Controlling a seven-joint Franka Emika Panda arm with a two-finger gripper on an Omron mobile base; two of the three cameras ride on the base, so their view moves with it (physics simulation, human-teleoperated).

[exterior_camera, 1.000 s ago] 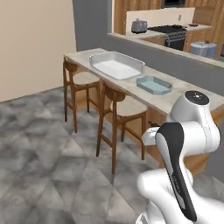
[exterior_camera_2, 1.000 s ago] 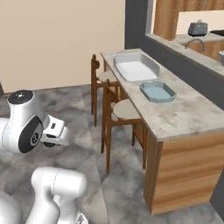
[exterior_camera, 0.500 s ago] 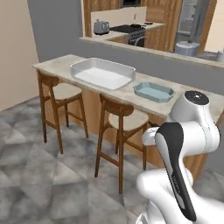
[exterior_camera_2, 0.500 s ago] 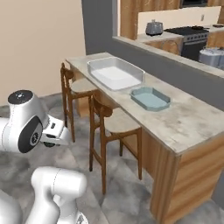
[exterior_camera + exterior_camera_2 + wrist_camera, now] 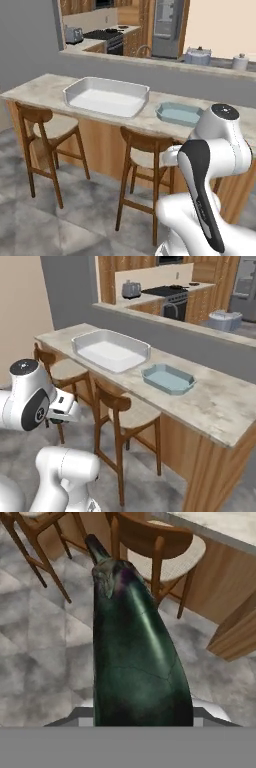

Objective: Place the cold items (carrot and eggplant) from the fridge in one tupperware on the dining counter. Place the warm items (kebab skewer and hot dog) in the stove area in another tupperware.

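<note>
Eggplant (image 5: 135,647) seen in hand view, stem pointing away, held out over floor near stool (image 5: 160,547); jaws clamped on it. White tupperware (image 5: 107,96) and blue tupperware (image 5: 180,113) set side by side on desk (image 5: 35,87).

The dining counter (image 5: 210,401) has bare top to the right of the small blue tupperware (image 5: 168,379) and left of the large white tupperware (image 5: 111,351). Two wooden stools (image 5: 145,155) stand tucked against its near side, blocking a low approach. Behind the tubs a raised grey ledge (image 5: 150,62) walls off the far side.
</note>
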